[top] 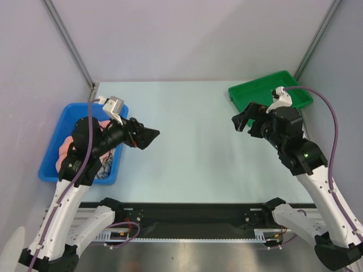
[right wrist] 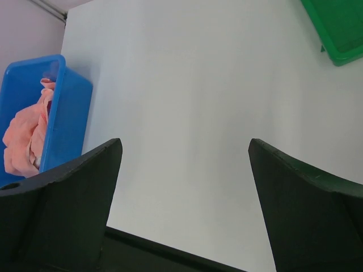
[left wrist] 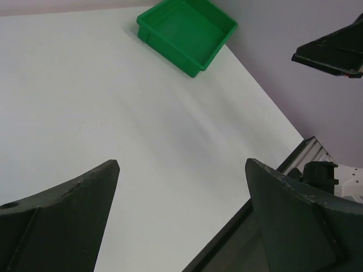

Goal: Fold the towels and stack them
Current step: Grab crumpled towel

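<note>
The towels lie bunched in the blue bin point(top: 52, 161) at the table's left, mostly hidden under my left arm. Salmon-pink folds point(top: 66, 148) show there, and a salmon-pink towel point(right wrist: 24, 140) shows in the right wrist view. A dark patterned cloth point(top: 105, 166) peeks out at the bin's near end. My left gripper point(top: 152, 136) point(left wrist: 181, 164) hangs open over bare table just right of the bin, holding nothing. My right gripper point(top: 241, 118) point(right wrist: 185, 141) is open and empty too, in the air beside the green tray, pointing left.
The green tray point(top: 271, 90) point(left wrist: 170, 48) stands at the far right corner with nothing in it. Grey walls close the back and both sides. A black rail point(top: 193, 212) runs along the near table edge between the arm bases.
</note>
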### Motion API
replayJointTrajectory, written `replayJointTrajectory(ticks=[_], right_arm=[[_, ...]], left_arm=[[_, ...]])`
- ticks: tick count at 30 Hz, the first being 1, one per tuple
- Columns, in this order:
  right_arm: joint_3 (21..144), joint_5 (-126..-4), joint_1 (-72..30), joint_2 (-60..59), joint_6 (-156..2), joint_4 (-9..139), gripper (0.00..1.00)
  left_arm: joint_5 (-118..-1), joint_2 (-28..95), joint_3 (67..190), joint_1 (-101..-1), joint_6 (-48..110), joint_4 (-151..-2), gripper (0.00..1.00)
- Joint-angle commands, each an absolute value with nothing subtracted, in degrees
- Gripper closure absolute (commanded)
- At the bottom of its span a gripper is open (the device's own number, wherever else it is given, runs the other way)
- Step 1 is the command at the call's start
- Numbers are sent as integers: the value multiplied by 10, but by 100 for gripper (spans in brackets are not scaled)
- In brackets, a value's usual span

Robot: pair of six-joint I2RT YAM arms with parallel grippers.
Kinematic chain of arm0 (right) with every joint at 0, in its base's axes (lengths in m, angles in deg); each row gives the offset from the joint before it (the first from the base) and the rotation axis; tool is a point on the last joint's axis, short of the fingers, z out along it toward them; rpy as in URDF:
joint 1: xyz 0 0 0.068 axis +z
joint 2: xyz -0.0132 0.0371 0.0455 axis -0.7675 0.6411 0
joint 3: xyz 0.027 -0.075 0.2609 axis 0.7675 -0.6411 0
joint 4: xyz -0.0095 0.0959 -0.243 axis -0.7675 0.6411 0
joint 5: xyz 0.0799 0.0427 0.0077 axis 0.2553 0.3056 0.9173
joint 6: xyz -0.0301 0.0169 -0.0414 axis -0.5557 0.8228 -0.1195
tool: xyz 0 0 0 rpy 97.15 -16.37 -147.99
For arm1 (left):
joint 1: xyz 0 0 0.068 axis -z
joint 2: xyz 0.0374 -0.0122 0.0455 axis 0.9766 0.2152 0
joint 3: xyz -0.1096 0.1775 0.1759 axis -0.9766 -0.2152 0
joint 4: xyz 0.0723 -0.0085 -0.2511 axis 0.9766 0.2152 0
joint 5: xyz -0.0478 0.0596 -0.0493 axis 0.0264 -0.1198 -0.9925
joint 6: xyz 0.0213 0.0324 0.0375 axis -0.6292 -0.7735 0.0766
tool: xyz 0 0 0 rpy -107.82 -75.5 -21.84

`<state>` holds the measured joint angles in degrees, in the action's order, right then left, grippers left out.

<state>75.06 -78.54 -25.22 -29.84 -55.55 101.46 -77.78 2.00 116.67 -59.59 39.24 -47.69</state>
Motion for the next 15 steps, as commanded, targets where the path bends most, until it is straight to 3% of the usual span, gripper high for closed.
replayJointTrajectory(ticks=[1,5,10,15], right_arm=[[764,-785,-252,-301,-559,1016,0],[759,-790,-253,-310,-558,1011,0],[753,-787,-253,-318,-553,1007,0],[713,-755,-253,-346,-544,977,0]], left_arm=[[-762,19,1192,-597,387,-476,0],[-720,29,1205,-598,391,-456,0],[-461,83,1279,-619,423,-337,0],[-441,161,1279,-767,481,-281,5]])
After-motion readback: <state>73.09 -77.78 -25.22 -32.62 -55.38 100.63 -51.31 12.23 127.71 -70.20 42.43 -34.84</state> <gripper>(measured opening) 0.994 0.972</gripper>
